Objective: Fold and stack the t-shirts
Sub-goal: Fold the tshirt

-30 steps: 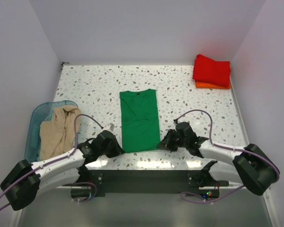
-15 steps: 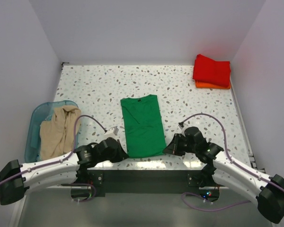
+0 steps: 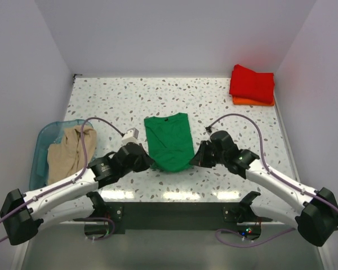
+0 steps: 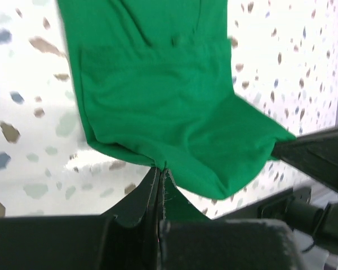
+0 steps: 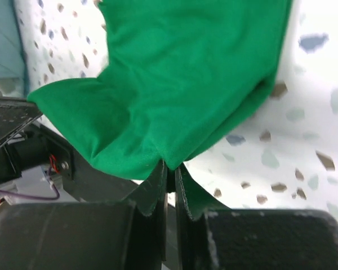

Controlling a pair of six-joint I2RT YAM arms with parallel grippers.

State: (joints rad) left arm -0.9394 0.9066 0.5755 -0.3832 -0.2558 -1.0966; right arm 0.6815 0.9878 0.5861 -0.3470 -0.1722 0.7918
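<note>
The green t-shirt point(image 3: 169, 142) lies lengthwise at the middle of the table, its near hem lifted off the surface. My left gripper point(image 3: 148, 163) is shut on the hem's left corner, seen in the left wrist view point(image 4: 159, 167). My right gripper point(image 3: 195, 161) is shut on the hem's right corner, seen in the right wrist view point(image 5: 170, 166). The cloth sags between them point(image 4: 174, 101) point(image 5: 180, 84). A folded red t-shirt point(image 3: 252, 82) lies on a folded orange t-shirt point(image 3: 253, 102) at the far right corner. A beige t-shirt point(image 3: 70, 154) lies crumpled in the bin.
A translucent teal plastic bin point(image 3: 43, 140) stands at the left edge of the speckled table point(image 3: 112, 101). White walls close in the back and both sides. The arm bases and cables sit along the near edge.
Both grippers have moved away from the near edge with the green shirt's hem, lifting it and carrying it toward the collar. The shirt now looks shorter.
</note>
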